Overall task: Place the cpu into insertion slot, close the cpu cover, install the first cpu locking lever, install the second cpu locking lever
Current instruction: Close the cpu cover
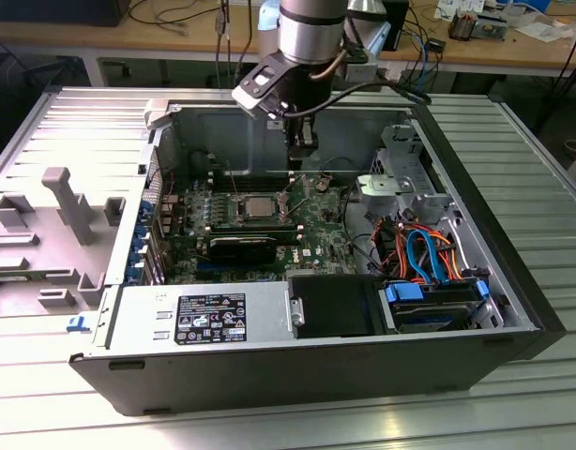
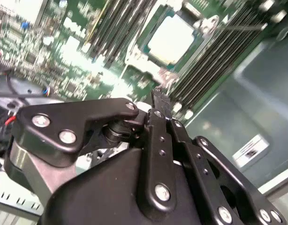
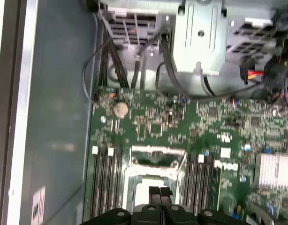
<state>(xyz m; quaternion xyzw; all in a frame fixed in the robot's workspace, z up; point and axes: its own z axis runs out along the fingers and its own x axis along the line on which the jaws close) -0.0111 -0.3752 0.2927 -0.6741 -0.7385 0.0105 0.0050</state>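
1. The gripper (image 1: 302, 167) is seen lowered into an open computer case (image 1: 269, 375), which is set on a ribbed metal table (image 1: 513, 394).
2. In the first wrist view the gripper's (image 3: 160, 191) two black fingertips (image 3: 155, 191) are pressed together, and nothing is held between them. The same closed, empty pinch is shown in the second wrist view (image 2: 159, 95).
3. The cpu (image 1: 260, 207) is seated flat in the insertion slot (image 1: 237, 212), silver top upward. It lies midway along the green motherboard (image 1: 316, 234) and nearer the board's far edge.
4. In the second wrist view the cpu (image 2: 174, 38) is bordered by the silver frame of the cpu cover (image 2: 144, 56). Whether that frame is pressed fully down and latched cannot be told.
5. In the exterior view the gripper is held above the board, just beyond the slot's far corner on the exterior view's right. It is close to the cpu but apart from it.
6. In the second wrist view the closed tip is aimed at a corner of the socket, with the chip lying just past it.
7. The socket is flanked on two sides by long dark memory slots (image 2: 205, 61).
8. A grey power supply (image 1: 204, 314) is mounted along the case's near edge.
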